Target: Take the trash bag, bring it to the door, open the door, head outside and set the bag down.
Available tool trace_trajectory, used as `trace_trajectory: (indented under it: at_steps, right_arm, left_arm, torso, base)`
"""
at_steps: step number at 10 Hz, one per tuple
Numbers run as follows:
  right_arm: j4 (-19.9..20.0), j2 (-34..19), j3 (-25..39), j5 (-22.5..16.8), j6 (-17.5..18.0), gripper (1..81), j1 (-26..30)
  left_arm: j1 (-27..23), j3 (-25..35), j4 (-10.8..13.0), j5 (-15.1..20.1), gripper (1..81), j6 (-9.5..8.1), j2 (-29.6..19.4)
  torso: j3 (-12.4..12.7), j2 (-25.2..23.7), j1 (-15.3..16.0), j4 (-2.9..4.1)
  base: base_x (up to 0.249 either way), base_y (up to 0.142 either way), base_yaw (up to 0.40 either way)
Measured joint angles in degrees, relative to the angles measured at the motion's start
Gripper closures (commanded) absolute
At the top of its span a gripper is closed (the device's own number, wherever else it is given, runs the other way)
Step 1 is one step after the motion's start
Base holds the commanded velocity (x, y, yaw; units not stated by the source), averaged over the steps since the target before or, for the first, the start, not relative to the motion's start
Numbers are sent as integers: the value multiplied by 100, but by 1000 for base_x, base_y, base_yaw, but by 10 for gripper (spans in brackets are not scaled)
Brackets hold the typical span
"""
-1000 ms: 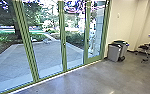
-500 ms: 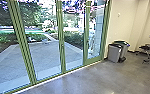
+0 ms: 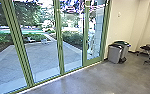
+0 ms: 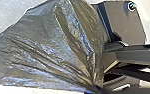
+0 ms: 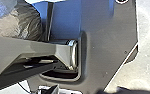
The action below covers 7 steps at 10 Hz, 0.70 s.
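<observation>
The left gripper pinches the bag; the right gripper's state I can't tell. Glass doors span frame left, bins right of centre.

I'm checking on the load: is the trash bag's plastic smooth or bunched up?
Bunched up, at least toward one end: in the left wrist view, long creases in the trash bag run together there.
</observation>
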Motion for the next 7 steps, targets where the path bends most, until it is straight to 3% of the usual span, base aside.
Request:
trace_trajectory:
  at_steps: [7]
  right_arm:
    - [0,2,0,0,-2,10,0]
  left_arm:
    - [0,0,0,-2,811,0,15]
  torso:
    - [-2,0,0,0]
  base:
    - [160,-73,0]
